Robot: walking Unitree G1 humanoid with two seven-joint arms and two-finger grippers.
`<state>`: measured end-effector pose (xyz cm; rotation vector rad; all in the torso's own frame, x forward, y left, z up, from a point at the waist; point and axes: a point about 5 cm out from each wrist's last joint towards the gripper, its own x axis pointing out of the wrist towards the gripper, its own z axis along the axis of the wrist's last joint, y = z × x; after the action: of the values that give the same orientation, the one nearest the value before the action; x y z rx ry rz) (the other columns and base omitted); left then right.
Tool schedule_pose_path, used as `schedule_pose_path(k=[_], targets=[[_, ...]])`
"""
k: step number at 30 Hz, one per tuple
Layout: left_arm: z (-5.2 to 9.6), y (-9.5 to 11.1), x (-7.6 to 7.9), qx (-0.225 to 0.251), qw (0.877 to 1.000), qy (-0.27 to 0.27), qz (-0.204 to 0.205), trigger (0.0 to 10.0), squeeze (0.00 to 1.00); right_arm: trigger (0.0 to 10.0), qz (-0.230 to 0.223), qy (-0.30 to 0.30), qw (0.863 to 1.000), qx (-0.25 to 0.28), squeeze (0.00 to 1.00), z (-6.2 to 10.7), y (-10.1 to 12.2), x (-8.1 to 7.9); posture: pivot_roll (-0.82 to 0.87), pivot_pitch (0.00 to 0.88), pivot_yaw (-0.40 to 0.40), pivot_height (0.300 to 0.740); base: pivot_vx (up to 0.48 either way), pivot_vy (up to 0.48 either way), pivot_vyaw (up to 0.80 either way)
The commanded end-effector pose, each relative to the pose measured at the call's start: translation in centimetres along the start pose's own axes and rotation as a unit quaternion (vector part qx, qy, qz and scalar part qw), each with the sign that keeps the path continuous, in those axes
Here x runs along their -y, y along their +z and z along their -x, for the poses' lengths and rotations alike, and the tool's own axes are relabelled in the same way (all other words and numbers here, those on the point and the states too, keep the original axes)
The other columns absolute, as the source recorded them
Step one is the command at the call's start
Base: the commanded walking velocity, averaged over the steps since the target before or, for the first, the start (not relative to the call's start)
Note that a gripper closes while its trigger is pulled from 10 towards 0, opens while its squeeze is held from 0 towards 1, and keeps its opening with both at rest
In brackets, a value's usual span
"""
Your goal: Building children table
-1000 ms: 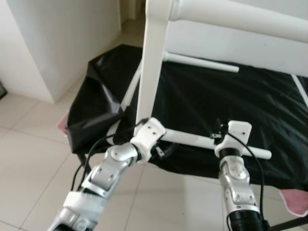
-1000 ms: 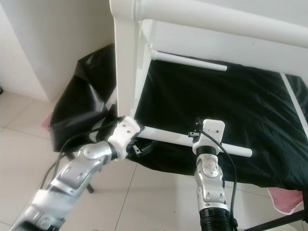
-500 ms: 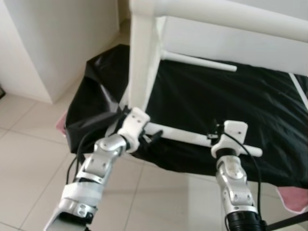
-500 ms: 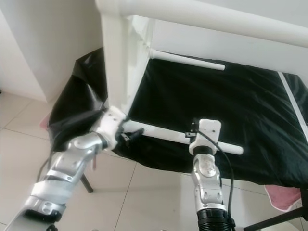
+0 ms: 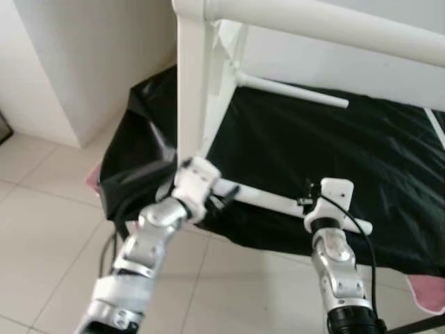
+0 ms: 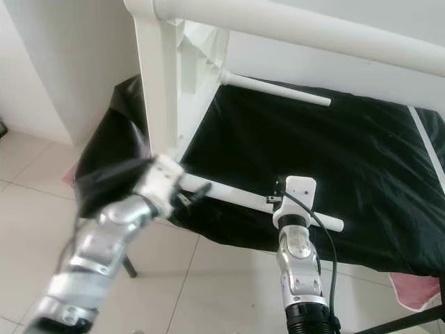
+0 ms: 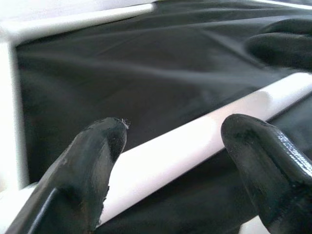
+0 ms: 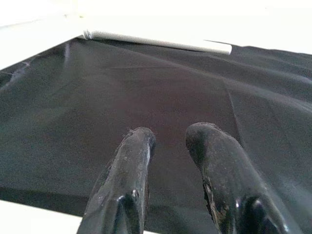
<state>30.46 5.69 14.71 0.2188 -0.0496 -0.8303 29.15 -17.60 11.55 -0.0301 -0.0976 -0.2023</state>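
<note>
Our left gripper [image 7: 168, 161] is spread wide, its two black fingers [image 7: 95, 165] set in front of the white rail [image 7: 195, 141] without pinching it. In the head views it sits at the near left end of that rail, where the rail meets the upright white leg [image 5: 189, 90] of the table frame [image 6: 292, 28].

Our right gripper [image 8: 170, 161] has its fingers narrow, almost together, and holds nothing; it hovers over the black cloth [image 8: 146, 87], just beside the free end of the same rail [image 5: 292, 204].

The frame stands tilted on the cloth-covered bench, with a second white rod [image 6: 278, 89] jutting out further back.

We judge the step in hand to be steadying or seating this rail at the leg. To do it well, we should centre the rail between the left fingers before closing, then close firmly. The right gripper should support the free end so the rail stays level and the joint does not twist. A crooked push could tip the frame.
</note>
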Motion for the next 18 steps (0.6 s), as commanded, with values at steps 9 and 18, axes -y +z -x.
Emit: schedule_pose_path(k=[9,18], targets=[[-1.1,0.4,1.5,0.042,0.994,0.079,0.058,10.0,0.0,10.0,-0.034,-0.046,0.998,0.001,0.0,0.6,-0.5,1.1,0.03,0.0,-0.054,0.74,0.0,0.0,0.0],[-0.3,0.4,0.9,0.1,0.987,0.119,0.043,10.0,0.61,10.0,-0.039,-0.054,0.997,0.042,1.0,1.2,0.5,0.8,0.01,0.002,-0.034,0.74,0.0,0.0,0.0]])
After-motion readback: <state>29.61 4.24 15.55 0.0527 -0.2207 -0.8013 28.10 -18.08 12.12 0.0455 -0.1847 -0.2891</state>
